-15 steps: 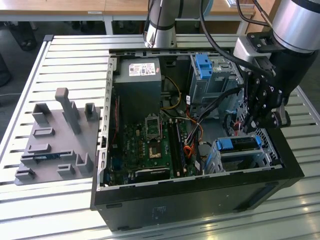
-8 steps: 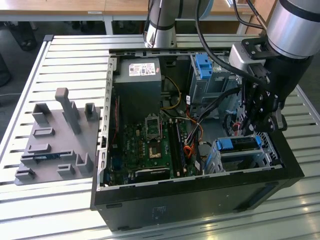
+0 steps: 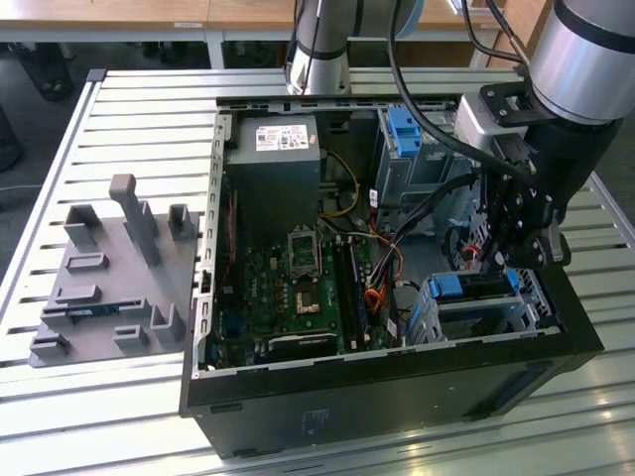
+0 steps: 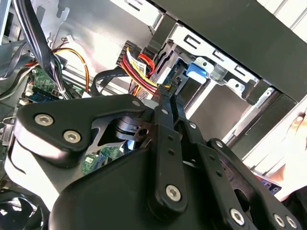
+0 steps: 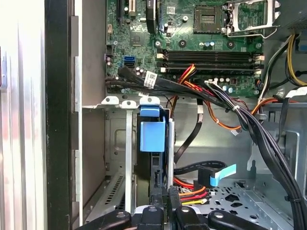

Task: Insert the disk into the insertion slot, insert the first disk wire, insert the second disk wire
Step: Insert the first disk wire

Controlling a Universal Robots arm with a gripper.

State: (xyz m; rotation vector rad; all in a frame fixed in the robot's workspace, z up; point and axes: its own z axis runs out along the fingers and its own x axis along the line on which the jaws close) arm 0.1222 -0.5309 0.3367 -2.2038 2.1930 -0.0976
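The disk (image 3: 474, 288), showing its blue carrier, sits inside the insertion slot (image 3: 526, 315), the low perforated metal cage at the case's corner on the exterior view's right. My gripper (image 3: 506, 260) hangs just above that cage. In the first wrist view the fingers (image 5: 156, 206) stand close together, pinching a black wire connector (image 5: 156, 189) with red, yellow and orange leads, held against the end of the disk (image 5: 152, 134). In the second wrist view the gripper (image 4: 167, 91) reaches toward the blue carrier (image 4: 196, 69) in the slot (image 4: 235, 76).
The open case holds a green motherboard (image 3: 298, 288), a grey power supply (image 3: 273, 169) and a taller cage with a blue latch (image 3: 402, 129). A black cable bundle (image 5: 240, 120) crosses beside the slot, with a blue-ended cable (image 5: 223, 173) nearby. A grey fixture plate (image 3: 109, 278) lies on the slatted table.
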